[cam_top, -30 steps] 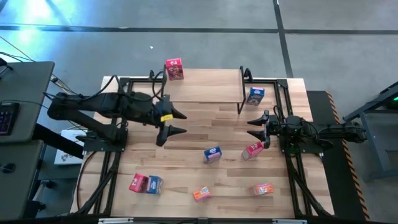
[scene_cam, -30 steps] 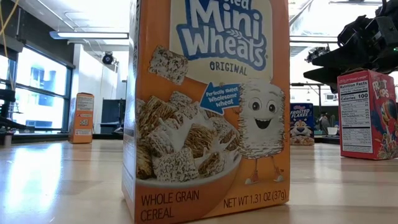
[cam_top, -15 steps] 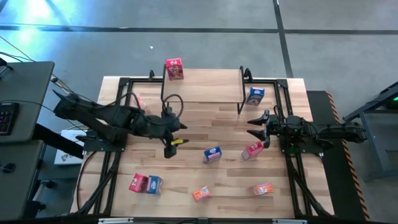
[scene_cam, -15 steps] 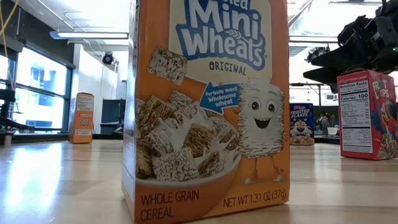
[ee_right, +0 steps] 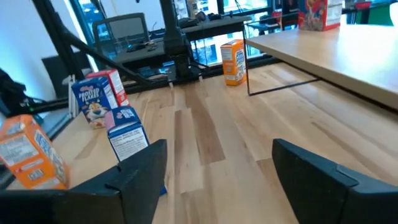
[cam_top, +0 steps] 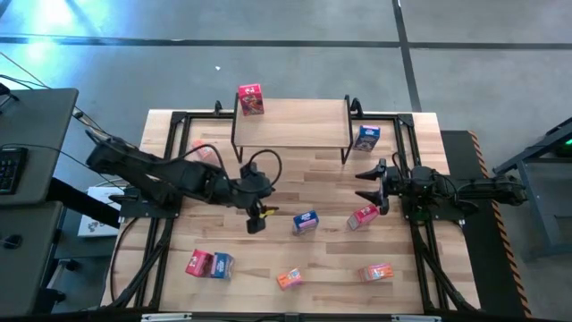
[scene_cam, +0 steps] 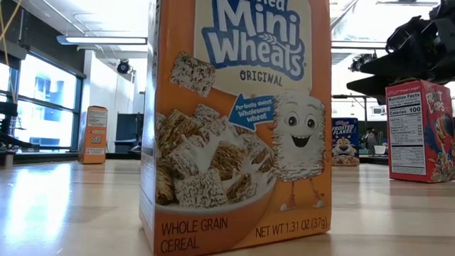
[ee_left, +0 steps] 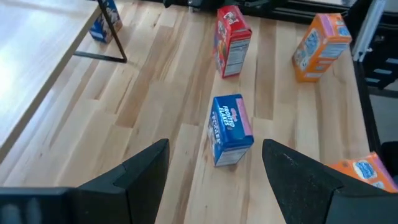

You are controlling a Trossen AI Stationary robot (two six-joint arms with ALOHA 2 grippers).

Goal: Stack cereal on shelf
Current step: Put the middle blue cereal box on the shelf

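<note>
The shelf stands at the table's far middle, with a pink-red cereal box on its left end. My left gripper is open, slanting down over the table's middle. It is just left of a blue cereal box, which rests on the tabletop. In the left wrist view this blue box shows beyond the gap of my left gripper, untouched. My right gripper waits open at the right side, above a red box.
Another blue box stands by the shelf's right leg. A red box and a blue box sit side by side near left. Two orange boxes lie near the front edge. One more box shows by the left arm.
My left gripper has gone down and toward the table's near-right, from in front of the shelf toward the blue box at the middle, tipping its fingers further downward. The boxes have stayed where they were.
</note>
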